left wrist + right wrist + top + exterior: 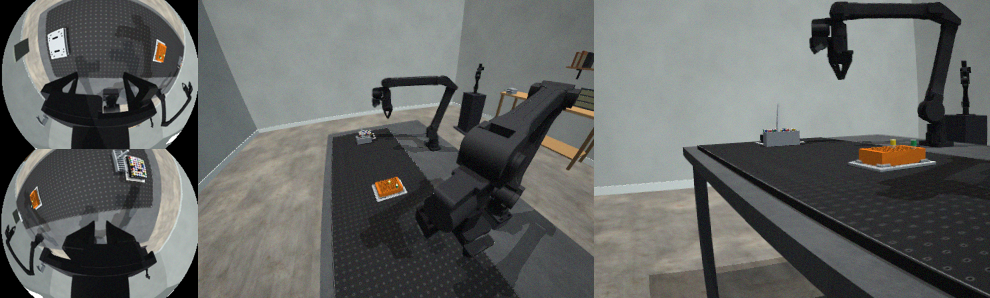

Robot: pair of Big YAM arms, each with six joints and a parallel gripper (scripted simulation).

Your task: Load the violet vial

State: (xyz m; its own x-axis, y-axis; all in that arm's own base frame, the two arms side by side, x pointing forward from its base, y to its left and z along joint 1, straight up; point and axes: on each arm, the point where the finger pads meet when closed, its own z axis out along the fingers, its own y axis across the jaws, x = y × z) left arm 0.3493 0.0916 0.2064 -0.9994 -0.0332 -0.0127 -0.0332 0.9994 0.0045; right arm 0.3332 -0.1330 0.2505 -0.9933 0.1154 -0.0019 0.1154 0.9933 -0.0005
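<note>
Orange tube carrier TC (389, 187) (892, 156) (161, 52) (34, 199), between the arms, bears yellow and green caps. Left gripper (452, 238) (100, 75) (10, 231): wide, empty. Right gripper (388, 115) (840, 78) (188, 87) (100, 223): narrow gap, holding nothing, raised. Forceps T1 (777, 117) (124, 153) stand in grey holder H1 (364, 140) (781, 139) (118, 163), beside vial rack R1 (365, 133) (762, 138) (136, 167); violet 1 cannot be singled out.

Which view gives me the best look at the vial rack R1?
The right wrist view: it shows R1 from above, with its coloured caps. Top shows it small; exterior shows it edge-on behind a grey block; left wrist doesn't show it clearly.
</note>
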